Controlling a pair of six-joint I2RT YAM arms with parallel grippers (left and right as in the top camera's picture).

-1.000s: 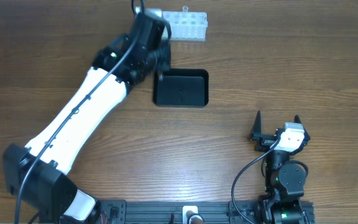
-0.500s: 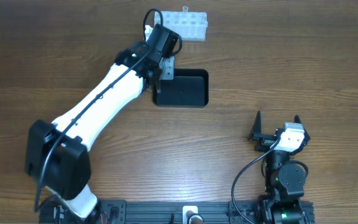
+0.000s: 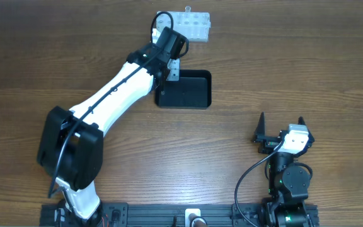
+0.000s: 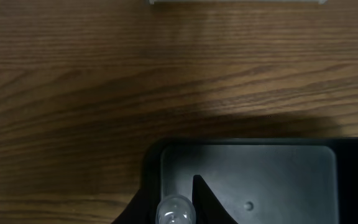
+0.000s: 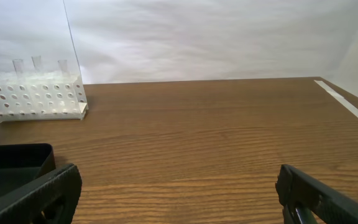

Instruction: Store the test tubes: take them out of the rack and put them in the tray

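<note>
holding one test tube (image 4: 176, 210), your left gripper (image 4: 174, 202) is clamped on it, and just the tube's rounded clear end shows between the fingers. tube position: above the floor of the black tray (image 4: 278, 180), close to one wall, not yet resting on it as far as you can judge. in the top view the gripper sits at the tray's left end.

rack (image 5: 36, 99): white, perforated, just beyond the tray on the far side of the table (image 3: 307, 63). three tubes (image 5: 37, 62) stand upright in it.

right gripper (image 5: 179, 205): fingers spread wide, holding nothing, parked near its own base, well apart from tray and rack.

step in hand (judgement): delivery of this tube, at the point of release. the tray floor shows no other tube, so this reads as the first one stored, with three more to go.

next move calls for: bring the tube down low over the tray floor before you open the fingers, since a clear round tube will likely roll or bounce if dropped from height. keep it inside the wall, not across the rim. then lift clear and go back to the rack for the next tube, drawing it straight up out of its hole.
</note>
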